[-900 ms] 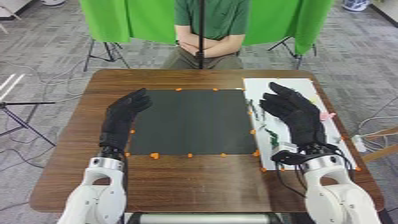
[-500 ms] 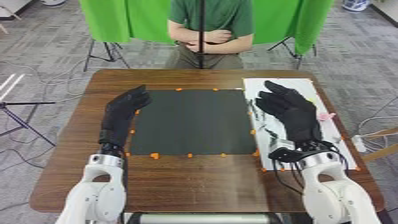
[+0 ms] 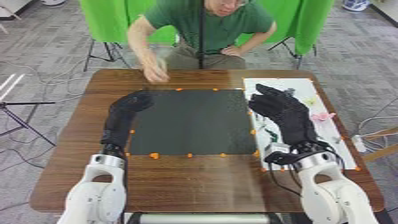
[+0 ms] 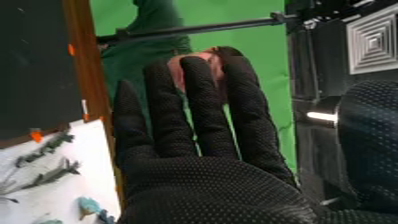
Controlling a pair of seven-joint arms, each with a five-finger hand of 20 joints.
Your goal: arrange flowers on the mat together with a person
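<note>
In the head view my left hand (image 3: 131,102) is over the left edge of the dark mat (image 3: 197,122), its fingers relaxed. My right hand (image 3: 277,106) hovers above the left side of the white sheet (image 3: 300,83), open and holding nothing; from the right wrist, the same hand (image 4: 204,185) shows straight fingers. On the sheet lie a pink flower (image 3: 322,116), a yellow-green flower (image 3: 310,101) and a green sprig (image 3: 273,135), partly beside my right hand. The right wrist view shows a sprig (image 4: 55,175) and a blue flower (image 4: 87,206). A person's blurred hand (image 3: 156,73) is over the table's far edge, apparently empty.
Small orange markers (image 3: 155,155) line the mat and the sheet. Brown wood (image 3: 195,185) surrounds the mat. The person leans in from across the table, behind a dark vertical pole (image 3: 202,30).
The person has unfolded both arms, leaned forward and brought one hand toward the mat's far left corner. My right hand has shifted slightly to the left, and its fingers have tilted.
</note>
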